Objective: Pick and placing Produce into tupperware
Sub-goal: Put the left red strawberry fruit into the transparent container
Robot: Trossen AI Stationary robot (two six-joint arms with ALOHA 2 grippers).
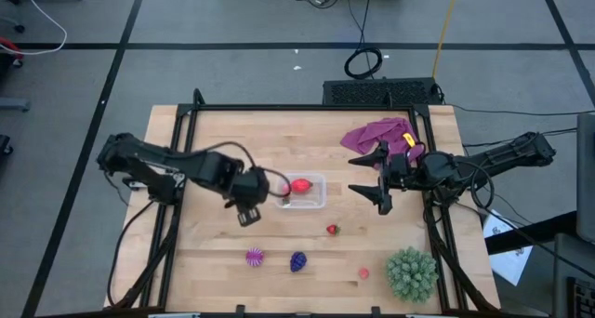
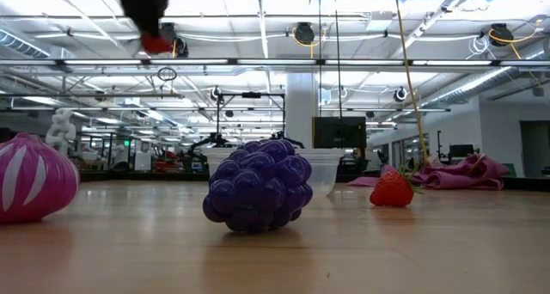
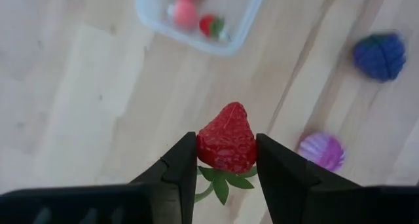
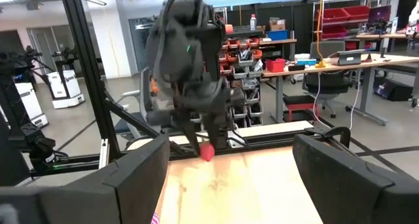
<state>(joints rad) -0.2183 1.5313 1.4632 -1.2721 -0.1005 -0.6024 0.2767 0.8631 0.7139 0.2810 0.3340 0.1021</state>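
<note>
Strawberry [image 3: 226, 140] clamped in left gripper [image 3: 226, 160] near tupperware [image 1: 317, 192], right gripper [image 1: 383, 178] wide apart.

no readable text, labels or signs

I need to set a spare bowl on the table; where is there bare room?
Free: the back-left boards beyond the tupperware, left of the purple cloth, and the front-left corner beside the pink spiky fruit. Crowded: the front right, around the strawberry and green spiky ball.
</note>
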